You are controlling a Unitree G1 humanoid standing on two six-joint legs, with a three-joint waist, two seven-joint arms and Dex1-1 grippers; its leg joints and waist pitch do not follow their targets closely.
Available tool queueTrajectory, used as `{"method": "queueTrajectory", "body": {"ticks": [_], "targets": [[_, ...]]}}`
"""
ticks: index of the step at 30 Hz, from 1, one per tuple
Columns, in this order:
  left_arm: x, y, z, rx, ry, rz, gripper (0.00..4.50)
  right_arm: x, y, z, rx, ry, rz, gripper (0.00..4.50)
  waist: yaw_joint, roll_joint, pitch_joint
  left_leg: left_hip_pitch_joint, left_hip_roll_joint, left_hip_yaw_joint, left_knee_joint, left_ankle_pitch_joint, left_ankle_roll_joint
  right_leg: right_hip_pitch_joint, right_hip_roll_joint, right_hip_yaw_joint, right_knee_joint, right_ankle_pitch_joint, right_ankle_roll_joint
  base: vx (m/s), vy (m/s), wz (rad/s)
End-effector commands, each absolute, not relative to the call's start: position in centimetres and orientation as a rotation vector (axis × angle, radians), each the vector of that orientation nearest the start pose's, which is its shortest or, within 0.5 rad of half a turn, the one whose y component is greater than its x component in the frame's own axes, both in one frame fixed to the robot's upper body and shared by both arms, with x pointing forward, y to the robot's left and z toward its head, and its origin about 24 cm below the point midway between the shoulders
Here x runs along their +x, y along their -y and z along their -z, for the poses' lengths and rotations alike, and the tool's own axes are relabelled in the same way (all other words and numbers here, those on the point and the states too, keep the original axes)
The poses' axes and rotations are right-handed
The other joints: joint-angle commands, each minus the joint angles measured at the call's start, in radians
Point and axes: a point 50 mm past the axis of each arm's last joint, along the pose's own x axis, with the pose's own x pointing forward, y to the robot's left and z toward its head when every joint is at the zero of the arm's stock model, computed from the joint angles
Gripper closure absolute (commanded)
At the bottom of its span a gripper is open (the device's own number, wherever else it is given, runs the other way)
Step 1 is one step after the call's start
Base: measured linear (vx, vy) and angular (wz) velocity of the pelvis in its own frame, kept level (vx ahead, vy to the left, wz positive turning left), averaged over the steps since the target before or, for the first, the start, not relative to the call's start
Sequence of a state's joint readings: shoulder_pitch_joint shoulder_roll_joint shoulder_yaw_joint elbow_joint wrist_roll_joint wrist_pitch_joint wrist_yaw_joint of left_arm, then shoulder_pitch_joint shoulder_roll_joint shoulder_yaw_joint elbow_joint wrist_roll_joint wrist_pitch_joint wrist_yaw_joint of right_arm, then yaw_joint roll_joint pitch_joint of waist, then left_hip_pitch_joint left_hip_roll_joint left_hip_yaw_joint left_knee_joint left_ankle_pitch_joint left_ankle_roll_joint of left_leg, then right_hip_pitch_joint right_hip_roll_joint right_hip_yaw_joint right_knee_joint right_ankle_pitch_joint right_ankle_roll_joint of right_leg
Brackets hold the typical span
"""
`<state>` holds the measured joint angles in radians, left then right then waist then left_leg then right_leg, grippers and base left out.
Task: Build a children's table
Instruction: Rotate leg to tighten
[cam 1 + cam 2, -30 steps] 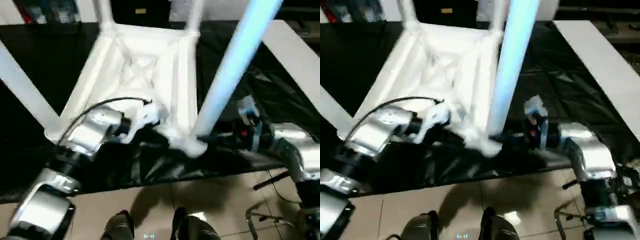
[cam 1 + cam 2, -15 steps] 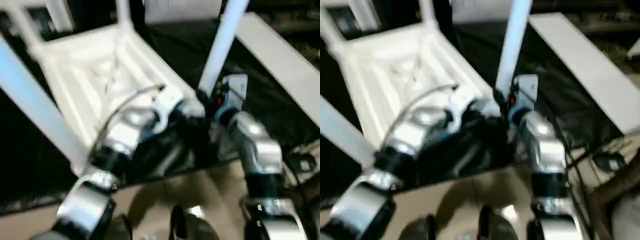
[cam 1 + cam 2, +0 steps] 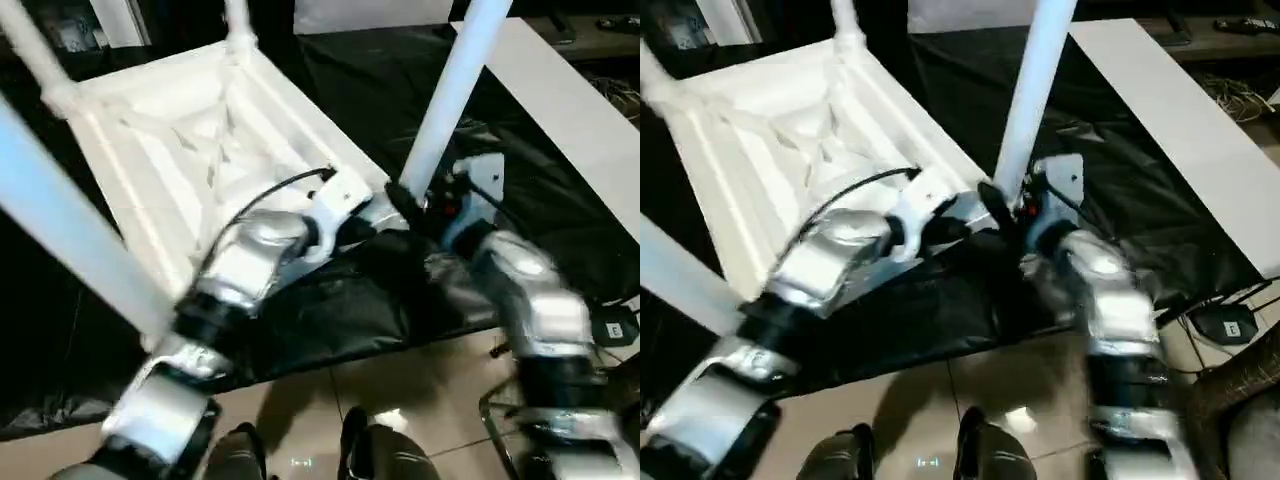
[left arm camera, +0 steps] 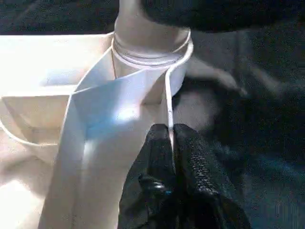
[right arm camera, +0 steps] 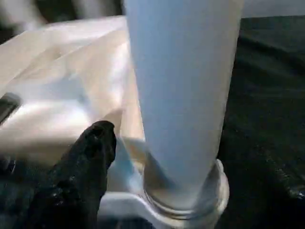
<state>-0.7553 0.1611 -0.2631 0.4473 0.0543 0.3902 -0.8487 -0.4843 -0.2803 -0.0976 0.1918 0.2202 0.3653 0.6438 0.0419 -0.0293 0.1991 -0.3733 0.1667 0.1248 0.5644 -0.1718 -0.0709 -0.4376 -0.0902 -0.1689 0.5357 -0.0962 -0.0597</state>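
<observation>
The left hand (image 4: 172,157) is seen pinched shut on a thin rim of the table (image 3: 190,160); whether the right hand (image 3: 420,215) is wide or narrow cannot be told. One white table lies upside down on the black bench (image 3: 520,180), ribbed underside up. Four legs are counted, long axes rising from the corners; the near leg (image 3: 450,95) stands in its socket between the hands.

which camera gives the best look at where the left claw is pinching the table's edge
The left wrist view: the left claw shows close up, its black fingers shut on the thin edge wall of the children's table just below a corner socket. The eye views show that claw small and partly hidden.
</observation>
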Motion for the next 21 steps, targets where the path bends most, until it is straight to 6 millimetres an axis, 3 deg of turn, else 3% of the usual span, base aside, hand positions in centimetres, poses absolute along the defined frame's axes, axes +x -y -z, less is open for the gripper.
{"method": "queueTrajectory", "body": {"ticks": [1, 5, 8, 12, 13, 15, 17, 21], "targets": [[33.8, -6.0, -11.4, 0.414, -0.232, 1.223, 4.5, 32.5, 17.6, -12.0, -0.054, -0.059, -0.786, 0.49, 0.006, -0.002, -0.082, 0.003, 0.039, -0.003, -0.053, -0.196, 0.127, 0.087, -0.078, 0.061, -0.092, -0.554, -0.017, 0.0, 0.0, 0.0], [33.5, -7.0, -11.0, 0.453, -0.252, 1.296, 4.5, 31.9, 18.4, -12.2, -0.118, -0.077, -0.926, 0.11, 0.01, -0.001, -0.085, 0.005, 0.048, -0.006, -0.054, -0.2, 0.127, 0.086, -0.08, 0.059, -0.088, -0.528, -0.038, 0.0, 0.0, 0.0], [32.9, -8.0, -10.8, 0.476, -0.253, 1.408, 4.5, 31.2, 18.8, -12.2, -0.189, -0.096, -1.078, 0.11, 0.015, 0.0, -0.089, 0.004, 0.056, -0.006, -0.053, -0.179, 0.136, 0.087, -0.083, 0.065, -0.076, -0.463, -0.084, 0.0, 0.0, 0.0], [31.9, -9.2, -10.7, 0.509, -0.264, 1.571, 4.5, 30.2, 19.0, -12.0, -0.208, -0.149, -1.292, 0.11, 0.024, -0.003, -0.098, 0.002, 0.06, -0.005, -0.048, -0.105, 0.186, 0.09, -0.081, 0.071, -0.05, -0.315, -0.156, 0.0, 0.0, 0.0], [31.8, -9.5, -10.6, 0.528, -0.276, 1.593, 4.5, 30.1, 19.0, -11.9, -0.205, -0.159, -1.33, 0.39, 0.028, 0.0, -0.099, 0.001, 0.064, -0.004, -0.047, -0.085, 0.203, 0.089, -0.08, 0.072, -0.043, -0.284, -0.172, 0.0, 0.0, 0.0], [31.7, -10.0, -10.6, 0.567, -0.298, 1.627, 4.5, 29.9, 19.1, -11.6, -0.215, -0.2, -1.4, 0.46, 0.035, 0.0, -0.099, 0.001, 0.066, -0.002, -0.044, -0.074, 0.215, 0.088, -0.08, 0.071, -0.041, -0.27, -0.187, 0.0, 0.0, 0.0], [31.6, -10.2, -10.6, 0.578, -0.306, 1.653, 4.5, 29.8, 19.1, -11.3, -0.222, -0.227, -1.436, 0.65, 0.041, 0.0, -0.096, 0.002, 0.068, -0.002, -0.046, -0.082, 0.208, 0.086, -0.081, 0.071, -0.043, -0.3, -0.184, 0.0, 0.0, 0.0], [31.3, -10.8, -10.8, 0.611, -0.319, 1.71, 4.5, 29.9, 18.8, -11.1, -0.205, -0.23, -1.482, 0.98, 0.045, -0.001, -0.091, 0.005, 0.071, -0.002, -0.05, -0.132, 0.163, 0.084, -0.085, 0.073, -0.051, -0.374, -0.172, 0.0, 0.0, 0.0]]}}
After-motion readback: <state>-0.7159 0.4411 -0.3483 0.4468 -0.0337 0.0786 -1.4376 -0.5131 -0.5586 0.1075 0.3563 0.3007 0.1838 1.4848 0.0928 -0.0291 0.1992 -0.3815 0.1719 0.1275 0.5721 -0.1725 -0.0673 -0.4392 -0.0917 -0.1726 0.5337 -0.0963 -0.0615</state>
